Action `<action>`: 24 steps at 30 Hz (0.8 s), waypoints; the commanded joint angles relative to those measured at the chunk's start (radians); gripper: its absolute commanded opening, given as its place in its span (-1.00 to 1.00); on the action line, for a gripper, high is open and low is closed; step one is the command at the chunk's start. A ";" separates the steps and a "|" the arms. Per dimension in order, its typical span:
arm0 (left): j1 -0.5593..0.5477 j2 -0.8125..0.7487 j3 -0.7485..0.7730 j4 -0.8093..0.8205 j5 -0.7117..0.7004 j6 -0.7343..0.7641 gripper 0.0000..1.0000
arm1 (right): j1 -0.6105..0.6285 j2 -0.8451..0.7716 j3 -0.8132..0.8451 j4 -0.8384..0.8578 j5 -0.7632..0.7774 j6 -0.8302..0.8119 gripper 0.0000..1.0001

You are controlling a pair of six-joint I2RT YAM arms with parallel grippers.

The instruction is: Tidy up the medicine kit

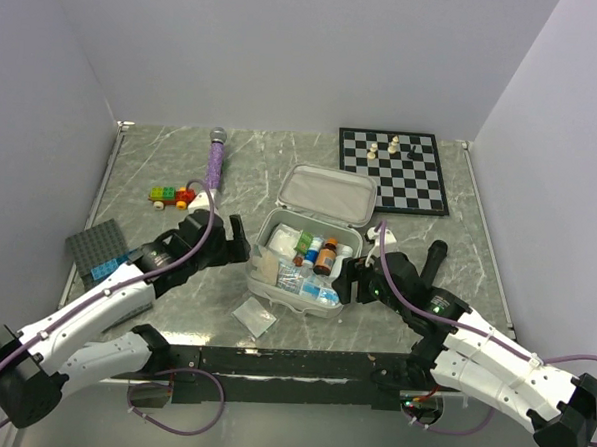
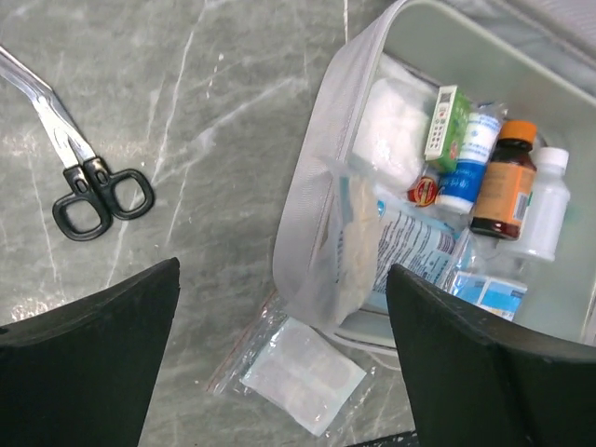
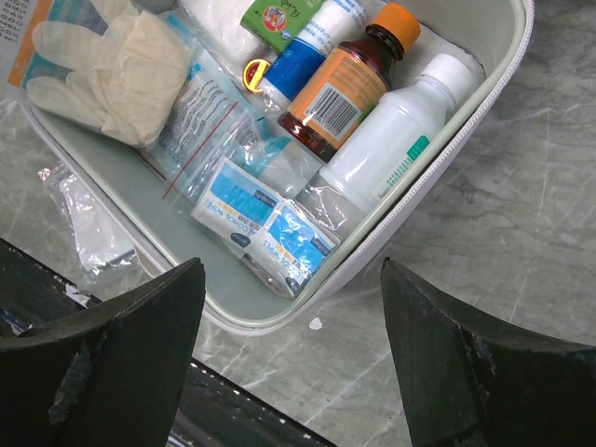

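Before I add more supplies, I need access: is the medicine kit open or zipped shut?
Open. The medicine kit has its lid swung back, and the bottles and packets inside show in every view.

Two white-shelled arms with black joints, on a black rail (image 1: 271, 362) along the bench's near edge.
White casings on left arm (image 1: 83, 317) and right arm (image 1: 492, 359); black end blocks (image 1: 15, 369) by the near corners; purple cables (image 1: 211, 204) looped along each. Matte black wedge fingers (image 2: 93, 354) on left gripper (image 2: 284, 279) and right gripper (image 3: 293, 270). Possibly a small green light at the right wrist.
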 commanded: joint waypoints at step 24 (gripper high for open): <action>0.043 0.149 -0.030 0.205 0.234 0.120 -0.25 | 0.000 0.012 0.009 0.032 0.008 -0.010 0.65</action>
